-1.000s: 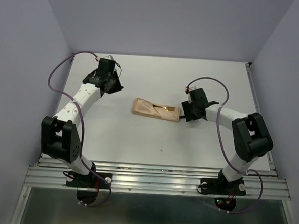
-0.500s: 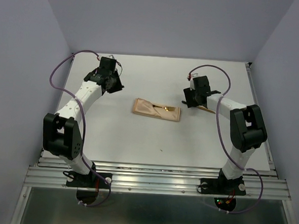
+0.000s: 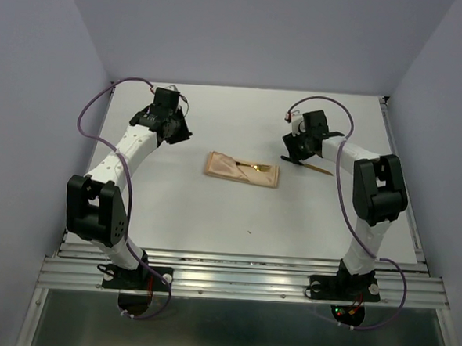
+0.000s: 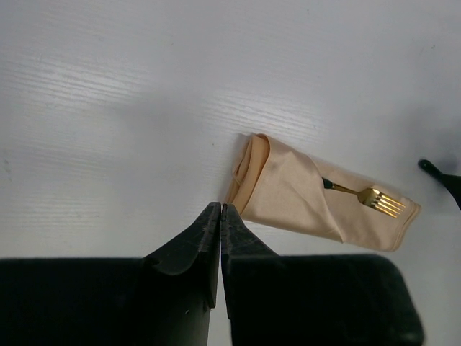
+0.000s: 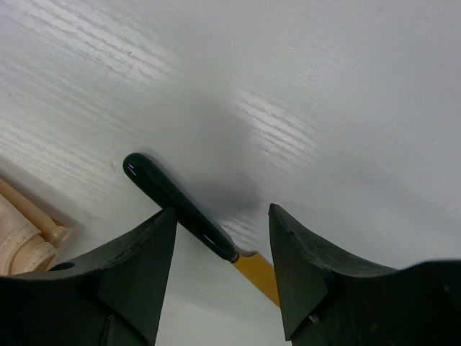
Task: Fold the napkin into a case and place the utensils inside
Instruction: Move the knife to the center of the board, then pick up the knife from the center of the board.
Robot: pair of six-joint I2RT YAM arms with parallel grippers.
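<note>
The case lies flat near the centre of the worktop, with its long axis running left to right. 1 utensil, the fork, is tucked in, its gold head at the case's right end. A 2nd utensil lies loose just right of the case, dark handle toward it and gold end away. My right gripper hangs over that handle with its jaws apart, straddling it obliquely, so this arm is the nearer. My left gripper is pressed together and empty, well apart toward the far-left corner.
</note>
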